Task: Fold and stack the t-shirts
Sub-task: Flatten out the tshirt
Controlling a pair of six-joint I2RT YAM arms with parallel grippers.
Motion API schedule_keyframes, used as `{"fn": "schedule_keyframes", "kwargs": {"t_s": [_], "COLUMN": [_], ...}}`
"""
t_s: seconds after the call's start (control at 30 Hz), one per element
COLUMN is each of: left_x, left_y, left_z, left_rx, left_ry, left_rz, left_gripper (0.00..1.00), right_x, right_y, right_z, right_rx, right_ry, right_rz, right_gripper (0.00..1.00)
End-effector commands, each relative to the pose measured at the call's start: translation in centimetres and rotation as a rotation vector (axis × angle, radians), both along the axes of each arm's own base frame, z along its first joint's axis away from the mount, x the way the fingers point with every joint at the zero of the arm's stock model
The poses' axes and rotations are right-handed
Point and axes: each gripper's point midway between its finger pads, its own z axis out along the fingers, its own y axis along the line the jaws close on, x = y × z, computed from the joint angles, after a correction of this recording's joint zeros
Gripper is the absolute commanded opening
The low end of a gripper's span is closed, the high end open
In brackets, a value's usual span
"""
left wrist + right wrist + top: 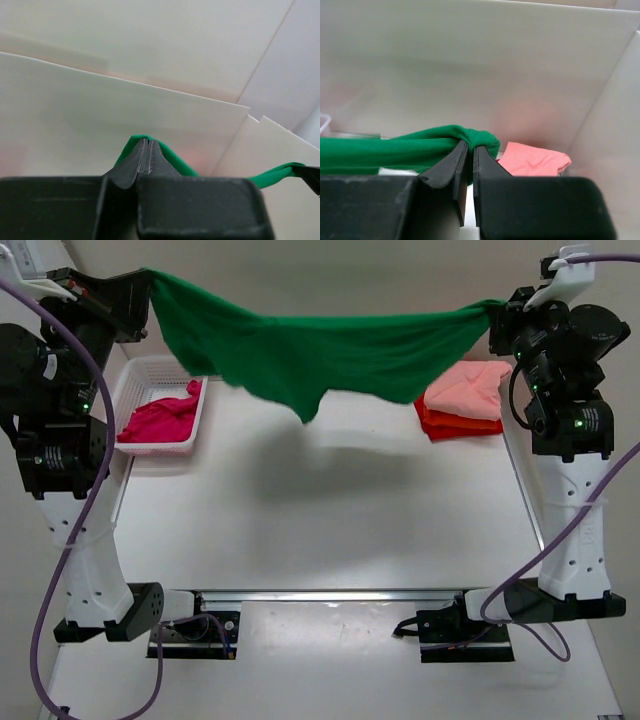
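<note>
The left pincer (148, 143) and right pincer (469, 148) are each clamping tight on one end of the green t-shirt (310, 360), which is hanging stretched between them above the far edge of the desk (330, 520). A salmon pink t-shirt (468, 383) is lying folded by the far right corner.

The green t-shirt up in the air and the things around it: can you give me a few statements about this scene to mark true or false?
1. The left claw and the right claw each pinch one end of the green t-shirt. True.
2. The green t-shirt lies flat on the table. False: it hangs in the air above the table, sagging in the middle.
3. The white basket is empty. False: a magenta t-shirt lies in it.
4. A salmon pink t-shirt rests on an orange-red t-shirt on the right side. True.
</note>
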Motion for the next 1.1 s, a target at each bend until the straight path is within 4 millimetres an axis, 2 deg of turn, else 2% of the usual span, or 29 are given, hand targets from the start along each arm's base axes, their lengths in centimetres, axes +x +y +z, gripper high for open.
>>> {"fn": "schedule_keyframes", "kwargs": {"t_s": [0.0, 0.1, 0.2, 0.27, 0.3, 0.33, 0.37, 0.4, 0.43, 0.53, 0.63, 0.67, 0.7, 0.73, 0.77, 0.8, 0.83, 0.87, 0.9, 0.93, 0.97, 1.03, 1.07], "left_x": [1.1, -0.7, 0.4, 2.7, 4.2, 5.0, 6.2, 7.9, 8.7, 13.2, 16.0, 17.5, 19.0, 20.7, 21.4, 22.5, 22.6, 22.8, 22.2, 21.1, 20.6, 18.4, 18.0], "left_y": [0.4, 0.5, 0.3, 0.0, -0.1, -0.1, -1.0, -1.1, -0.8, -1.0, -0.8, -0.1, 0.3, 1.6, 3.2, 4.0, 4.2, 4.5, 4.5, 4.8, 4.2, 3.9, 3.7], "left_z": [-1.7, -0.2, -0.8, -2.9, -4.8, -5.7, -7.4, -10.2, -10.8, -16.1, -18.3, -18.8, -18.9, -18.8, -19.2, -18.2, -16.9, -16.5, -15.7, -15.0, -14.3, -11.9, -11.8], "left_rx": [0.008, 0.001, 0.001, 0.000, -0.002, -0.002, -0.002, 0.008, 0.013, 0.045, 0.084, 0.092, 0.112, 0.112, 0.104, 0.095, 0.087, 0.076, 0.069, 0.073, 0.084, 0.099, 0.097], "left_ry": [0.056, 0.012, 0.037, 0.096, 0.145, 0.158, 0.195, 0.257, 0.261, 0.382, 0.434, 0.446, 0.447, 0.453, 0.478, 0.457, 0.431, 0.411, 0.382, 0.366, 0.342, 0.292, 0.293], "left_rz": [0.027, 0.033, 0.019, 0.004, 0.002, 0.002, -0.019, -0.015, -0.008, 0.008, 0.029, 0.056, 0.077, 0.107, 0.128, 0.131, 0.124, 0.123, 0.115, 0.130, 0.128, 0.134, 0.129], "left_gripper": [0.00, 0.00, 0.00, 0.00, 0.00, 0.00, 0.00, 0.00, 0.00, 0.00, 0.00, 0.00, 0.00, 0.00, 0.00, 0.00, 0.00, 0.00, 0.00, 0.00, 0.00, 0.00, 0.00], "right_x": [-0.7, -2.6, -2.3, -1.2, -0.3, 0.5, 1.6, 3.1, 3.8, 7.9, 10.4, 11.3, 12.4, 13.5, 14.3, 15.5, 15.5, 16.7, 16.7, 16.6, 16.5, 16.0, 16.3], "right_y": [0.4, 0.5, 1.2, 1.6, 1.9, 2.1, 2.6, 3.0, 3.0, 4.4, 5.3, 5.7, 5.8, 5.8, 5.9, 5.6, 5.4, 5.4, 4.9, 4.6, 4.4, 3.2, 2.4], "right_z": [-0.1, 1.6, 1.5, 1.0, 0.1, -0.7, -1.9, -3.6, -4.3, -9.2, -11.9, -12.7, -13.1, -13.1, -13.1, -12.5, -10.2, -11.2, -8.9, -8.6, -8.3, -7.6, -8.4], "right_rx": [-0.017, -0.005, -0.008, -0.004, -0.002, 0.000, -0.006, -0.013, -0.014, -0.031, -0.054, -0.058, -0.062, -0.067, -0.070, -0.075, -0.068, -0.067, -0.050, -0.052, -0.046, -0.038, -0.025], "right_ry": [-0.009, -0.050, -0.043, -0.027, -0.003, 0.017, 0.046, 0.086, 0.105, 0.214, 0.264, 0.281, 0.284, 0.280, 0.275, 0.257, 0.214, 0.232, 0.173, 0.165, 0.155, 0.142, 0.161], "right_rz": [-0.004, 0.017, 0.040, 0.055, 0.062, 0.070, 0.083, 0.091, 0.091, 0.114, 0.120, 0.118, 0.109, 0.091, 0.086, 0.080, 0.085, 0.083, 0.074, 0.069, 0.065, 0.057, 0.048], "right_gripper": [0.00, 0.00, 0.00, 0.00, 0.00, 0.00, 0.00, 0.00, 0.00, 0.00, 0.00, 0.00, 0.00, 0.00, 0.00, 0.00, 0.00, 0.00, 0.00, 0.00, 0.00, 0.00, 0.00]}}
